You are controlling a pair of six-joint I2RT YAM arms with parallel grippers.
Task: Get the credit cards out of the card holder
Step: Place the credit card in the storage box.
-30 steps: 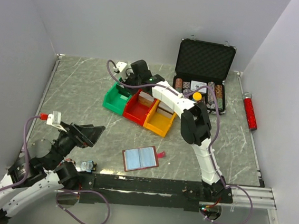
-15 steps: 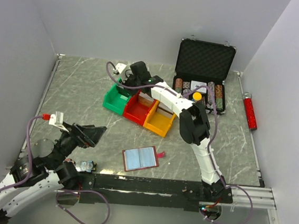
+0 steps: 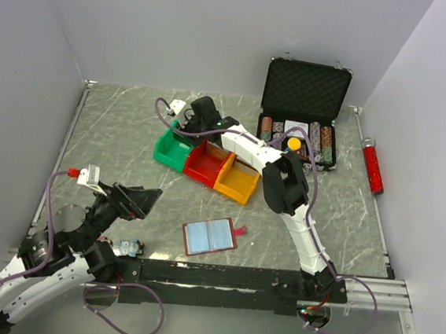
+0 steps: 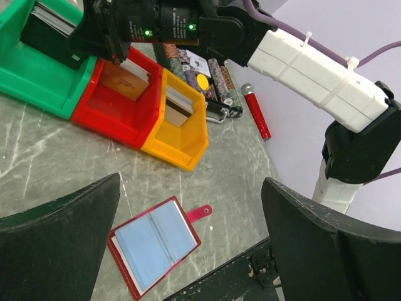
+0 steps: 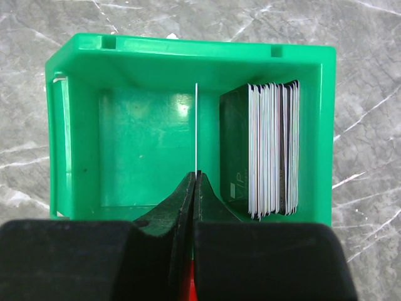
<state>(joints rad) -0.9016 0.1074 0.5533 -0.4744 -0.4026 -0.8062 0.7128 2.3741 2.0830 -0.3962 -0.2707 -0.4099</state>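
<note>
The card holder (image 3: 209, 236) (image 4: 155, 244) lies open and flat near the table's front edge, its strap tab pointing right. Pale blue plastic sleeves (image 4: 135, 248) fill both of its halves. My left gripper (image 3: 138, 199) (image 4: 192, 183) hangs open above the table to the left of the holder, with nothing between its fingers. My right gripper (image 3: 189, 119) (image 5: 196, 176) is shut on one thin credit card (image 5: 196, 128), seen edge-on. It holds that card upright over the green bin (image 3: 173, 148) (image 5: 188, 53), beside a stack of cards (image 5: 274, 150) standing in the bin.
A red bin (image 3: 208, 164) and a yellow bin (image 3: 237, 183) adjoin the green one, each holding a card deck. An open black chip case (image 3: 304, 104) stands at the back right. A red cylinder (image 3: 374, 167) lies at the right edge.
My right gripper has moved slightly lower over the green bin with its card. The left gripper has drifted a little towards the right, still open.
</note>
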